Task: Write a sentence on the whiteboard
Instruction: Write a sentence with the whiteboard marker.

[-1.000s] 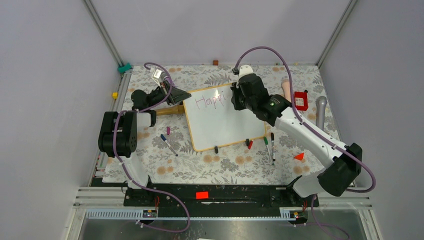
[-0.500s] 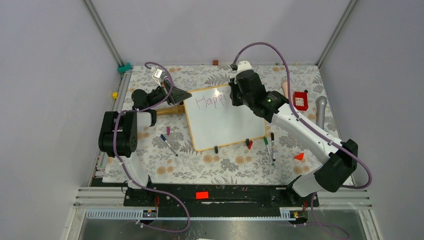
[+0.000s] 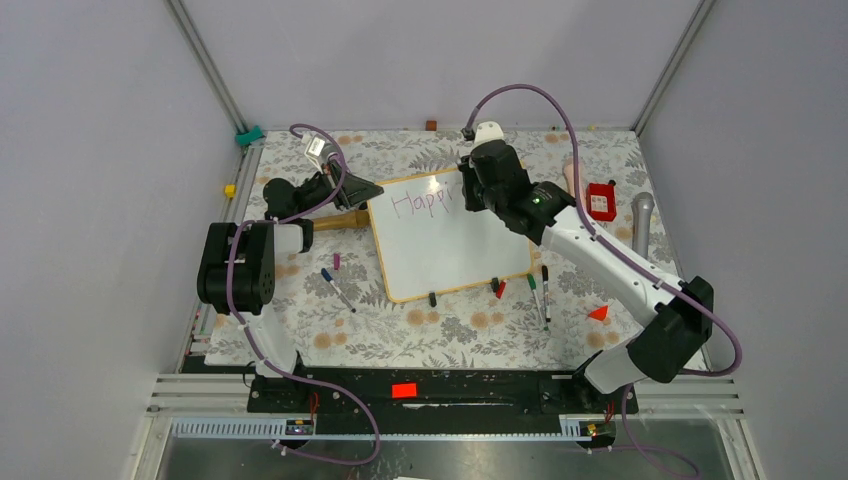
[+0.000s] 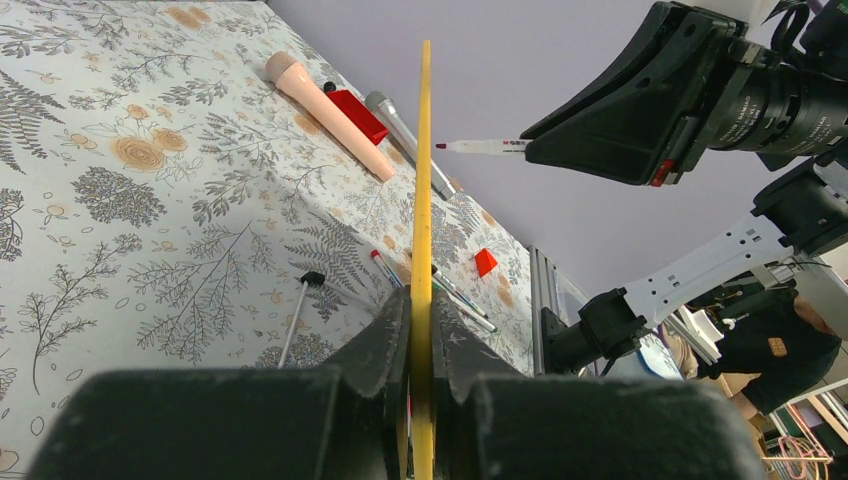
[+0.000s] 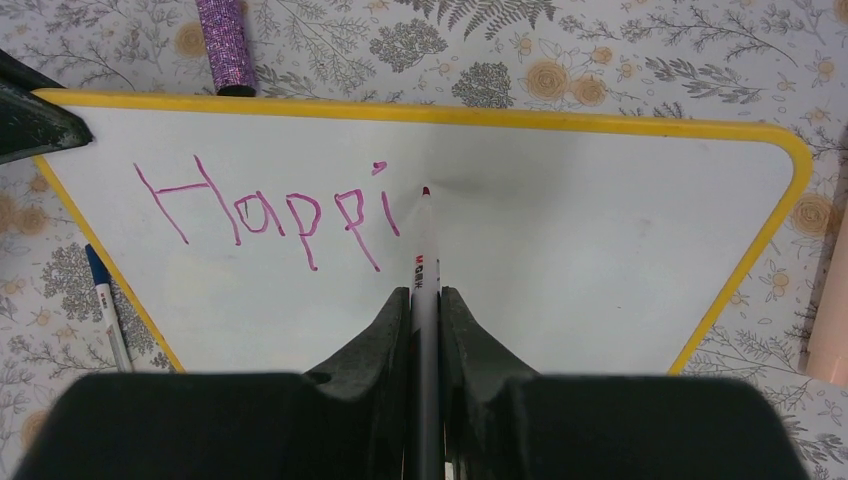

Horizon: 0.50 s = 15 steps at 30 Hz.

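Note:
The whiteboard [image 3: 450, 245] stands tilted on the floral table, its yellow rim [image 4: 425, 180] edge-on in the left wrist view. My left gripper [image 4: 422, 300] is shut on that rim at the board's far left corner [image 3: 365, 192]. The sentence [image 5: 270, 215] reads "Happi" in pink along the top line [image 3: 420, 203]. My right gripper [image 5: 425, 295] is shut on a white marker [image 5: 424, 250]. Its pink tip sits just right of the "i". In the left wrist view the marker [image 4: 485, 147] shows a small gap between tip and board. My right gripper [image 3: 470, 190] hovers over the board's upper middle.
Loose markers lie around the board: a blue one [image 3: 337, 289] to the left, green and black ones [image 3: 540, 290] to the right. A red wedge [image 3: 598, 313], a red box [image 3: 601, 200], a pink tube [image 3: 572, 178] and a grey stick [image 3: 642, 222] lie at the right. A purple glitter cable sleeve shows at the top of the right wrist view.
My right gripper with the marker has shifted slightly toward the board's far edge. The lettering still reads "Happi". The left arm and the board have not moved.

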{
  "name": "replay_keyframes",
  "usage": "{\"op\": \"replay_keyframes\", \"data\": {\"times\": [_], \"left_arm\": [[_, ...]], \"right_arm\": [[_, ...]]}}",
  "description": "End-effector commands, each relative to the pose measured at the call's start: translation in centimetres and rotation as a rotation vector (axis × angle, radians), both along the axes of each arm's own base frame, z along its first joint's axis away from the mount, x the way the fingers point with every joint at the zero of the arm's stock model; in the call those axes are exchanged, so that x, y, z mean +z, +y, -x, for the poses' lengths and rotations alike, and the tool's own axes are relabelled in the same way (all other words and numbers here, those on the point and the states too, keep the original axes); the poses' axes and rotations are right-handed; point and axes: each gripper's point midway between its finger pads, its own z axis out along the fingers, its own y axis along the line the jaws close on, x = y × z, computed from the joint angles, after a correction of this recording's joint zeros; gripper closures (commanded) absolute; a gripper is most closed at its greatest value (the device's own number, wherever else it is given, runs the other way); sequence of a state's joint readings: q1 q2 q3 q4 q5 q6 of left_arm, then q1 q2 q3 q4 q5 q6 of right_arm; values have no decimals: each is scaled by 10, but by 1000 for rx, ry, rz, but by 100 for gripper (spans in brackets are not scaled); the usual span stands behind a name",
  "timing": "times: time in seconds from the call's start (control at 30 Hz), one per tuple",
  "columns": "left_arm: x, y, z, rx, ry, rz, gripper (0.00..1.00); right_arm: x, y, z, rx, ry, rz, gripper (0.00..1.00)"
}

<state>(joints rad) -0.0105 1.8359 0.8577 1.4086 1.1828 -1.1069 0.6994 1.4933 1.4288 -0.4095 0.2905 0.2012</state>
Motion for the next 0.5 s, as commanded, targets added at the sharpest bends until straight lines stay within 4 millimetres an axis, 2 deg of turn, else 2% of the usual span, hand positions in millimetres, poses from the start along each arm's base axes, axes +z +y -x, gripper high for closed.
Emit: {"op": "replay_keyframes", "data": {"times": [0.0, 0.47], "left_arm": [[2, -9, 13, -82, -105, -42, 100], [3, -9, 12, -78, -114, -42, 100]], "right_arm": [[7, 0, -9, -21, -24, -6, 100], [-13, -4, 0, -17, 30, 18, 100]]}}
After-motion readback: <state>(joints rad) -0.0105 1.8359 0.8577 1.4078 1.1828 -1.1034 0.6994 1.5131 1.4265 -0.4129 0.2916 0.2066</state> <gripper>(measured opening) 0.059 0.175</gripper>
